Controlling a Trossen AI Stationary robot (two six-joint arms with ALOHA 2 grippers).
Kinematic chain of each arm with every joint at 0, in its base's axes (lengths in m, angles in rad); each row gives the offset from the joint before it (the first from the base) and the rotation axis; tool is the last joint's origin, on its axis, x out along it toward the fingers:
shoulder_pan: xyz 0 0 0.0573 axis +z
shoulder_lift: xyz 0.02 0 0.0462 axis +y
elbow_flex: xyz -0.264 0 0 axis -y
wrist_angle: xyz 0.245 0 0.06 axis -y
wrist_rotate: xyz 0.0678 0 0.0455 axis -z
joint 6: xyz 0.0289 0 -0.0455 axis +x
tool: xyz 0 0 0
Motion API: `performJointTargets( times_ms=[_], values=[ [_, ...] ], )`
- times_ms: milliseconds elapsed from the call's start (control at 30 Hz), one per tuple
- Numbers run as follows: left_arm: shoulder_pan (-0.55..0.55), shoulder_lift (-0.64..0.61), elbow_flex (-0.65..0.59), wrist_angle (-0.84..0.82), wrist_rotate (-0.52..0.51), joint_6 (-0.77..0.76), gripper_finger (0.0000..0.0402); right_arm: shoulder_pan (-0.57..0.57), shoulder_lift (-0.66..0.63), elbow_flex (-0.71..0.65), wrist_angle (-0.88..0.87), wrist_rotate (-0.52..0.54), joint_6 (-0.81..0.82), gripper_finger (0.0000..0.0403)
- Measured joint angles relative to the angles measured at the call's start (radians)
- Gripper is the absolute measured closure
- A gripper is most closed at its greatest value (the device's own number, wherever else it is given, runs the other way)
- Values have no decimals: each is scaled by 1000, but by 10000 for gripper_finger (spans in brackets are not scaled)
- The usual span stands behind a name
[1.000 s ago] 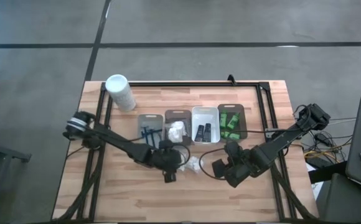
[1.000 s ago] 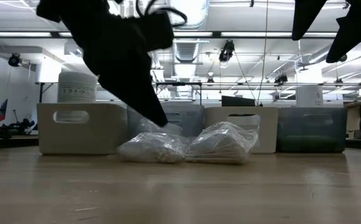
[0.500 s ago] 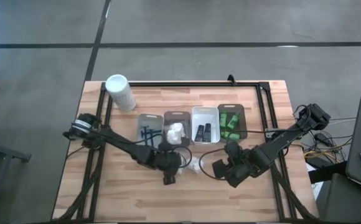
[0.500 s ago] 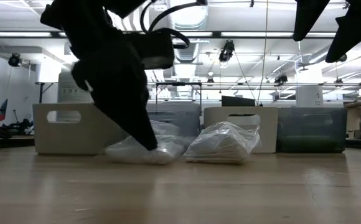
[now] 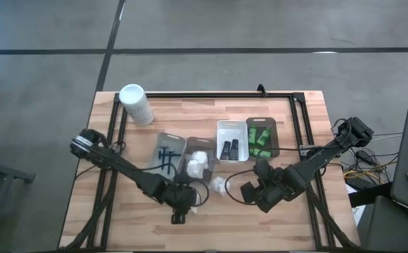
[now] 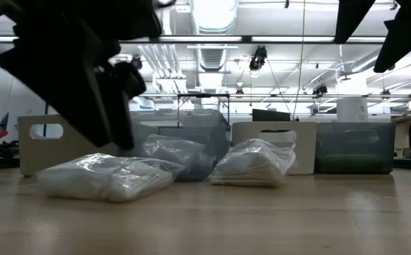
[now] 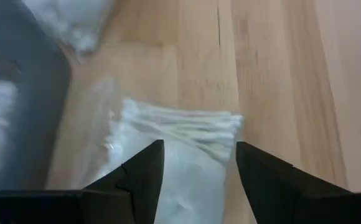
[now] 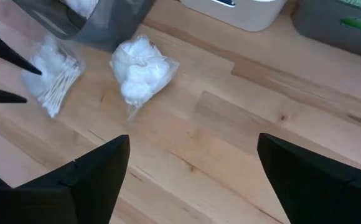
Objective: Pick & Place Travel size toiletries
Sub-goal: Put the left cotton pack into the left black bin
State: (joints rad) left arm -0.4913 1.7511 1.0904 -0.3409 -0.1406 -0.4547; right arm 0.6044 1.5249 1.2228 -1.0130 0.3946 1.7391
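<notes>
No legible writing; left gripper (image 7: 196,163) straddles a white packet (image 7: 187,146)

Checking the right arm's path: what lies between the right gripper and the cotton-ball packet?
Only bare wooden tabletop, in the right wrist view: the right gripper stands open, short of the cotton-ball packet.

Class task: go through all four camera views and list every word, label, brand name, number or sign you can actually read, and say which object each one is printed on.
No text can be read in any view.
Tall white container: nothing legible on it.
Green bottles in their tray: dark marks, too small to read.
Black tubes: no readable print.
Clear packets: no printing visible.
Trays: only plain handle cut-outs.
</notes>
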Motion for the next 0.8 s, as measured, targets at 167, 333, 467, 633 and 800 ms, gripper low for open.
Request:
performJointTargets(
  times_ms=[167, 333, 467, 633, 800],
  values=[
    [-16, -14, 0, 0, -59, 25, 197, 0, 0, 0, 0, 23, -19, 45],
    [-59, -8, 0, -8, -74, 27, 197, 0, 0, 0, 0, 27, -41, 48],
    [-104, -7, 0, -13, -194, 28, 197, 0, 0, 0, -1, 40, -48, 58],
    [-139, -7, -24, -10, -231, -1, 197, 0, 0, 0, -1, 53, -67, 70],
    [-149, -7, -71, -8, -220, -132, 197, 0, 0, 0, -1, 53, -75, 73]
  ],
)
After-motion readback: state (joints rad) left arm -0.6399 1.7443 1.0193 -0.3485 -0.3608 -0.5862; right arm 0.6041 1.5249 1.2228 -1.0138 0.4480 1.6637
